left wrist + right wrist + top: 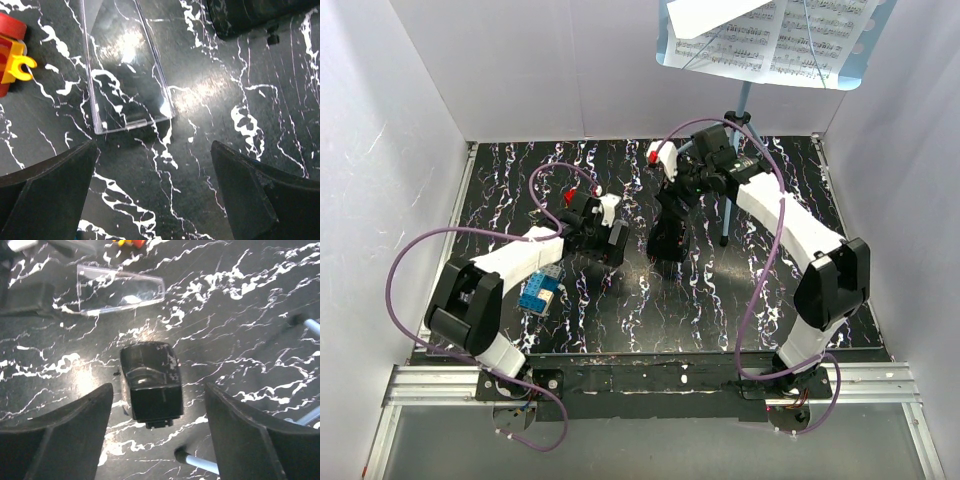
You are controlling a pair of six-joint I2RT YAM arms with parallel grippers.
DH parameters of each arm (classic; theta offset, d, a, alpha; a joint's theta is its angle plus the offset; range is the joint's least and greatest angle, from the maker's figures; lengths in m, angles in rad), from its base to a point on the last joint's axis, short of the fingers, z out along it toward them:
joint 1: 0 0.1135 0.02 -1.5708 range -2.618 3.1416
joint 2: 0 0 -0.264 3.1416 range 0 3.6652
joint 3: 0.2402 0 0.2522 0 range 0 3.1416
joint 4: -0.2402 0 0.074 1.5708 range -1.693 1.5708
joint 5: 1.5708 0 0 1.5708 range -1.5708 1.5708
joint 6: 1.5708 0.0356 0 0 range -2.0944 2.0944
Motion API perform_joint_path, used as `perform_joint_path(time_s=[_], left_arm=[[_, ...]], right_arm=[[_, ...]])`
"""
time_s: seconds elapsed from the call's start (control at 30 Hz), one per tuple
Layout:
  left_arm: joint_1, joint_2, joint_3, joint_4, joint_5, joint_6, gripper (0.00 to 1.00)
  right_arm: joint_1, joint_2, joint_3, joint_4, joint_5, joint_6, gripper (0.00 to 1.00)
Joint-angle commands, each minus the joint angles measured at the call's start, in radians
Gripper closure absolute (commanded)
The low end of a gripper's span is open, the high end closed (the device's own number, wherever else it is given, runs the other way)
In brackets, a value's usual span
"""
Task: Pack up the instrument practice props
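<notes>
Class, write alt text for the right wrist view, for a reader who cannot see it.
The right gripper, open, hangs above a black boxy object lying on the black marbled table. A clear plastic piece lies upper left; light-blue music stand legs show at right and bottom.

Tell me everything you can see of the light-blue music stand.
The music stand looks like light-blue painted metal and stands upright at the back of the table, right of centre. Its desk plate sits high and carries white sheet-music pages crossed by thin retaining wires. A thin pole runs down past a black knob to the base. In the right wrist view, its tubular legs have black end caps and rest on the marbled tabletop.
</notes>
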Motion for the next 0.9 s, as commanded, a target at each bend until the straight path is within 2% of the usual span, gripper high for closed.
perform_joint_path(time_s=[0.0,0.2,0.47,0.77,0.87], left_arm=[[0.002,0.047,0.06,0.069,-0.038,-0.017,0.02],[0.002,0.136,0.1,0.092,-0.092,-0.02,0.02],[0.002,0.231,0.164,0.107,-0.129,-0.011,0.02],[0.002,0.279,0.173,0.083,-0.182,-0.052,0.02],[0.002,0.265,0.15,0.061,-0.163,-0.093,0.06]], right_arm=[[0.003,-0.034,0.128,0.026,0.048,0.086,0.17],[0.004,-0.12,0.219,-0.068,0.074,0.209,0.16],[0.016,-0.335,0.004,-0.063,-0.038,0.289,0.2],[0.015,-0.376,-0.068,-0.063,-0.041,0.307,0.21],[0.016,-0.372,-0.083,-0.058,-0.062,0.324,0.23]])
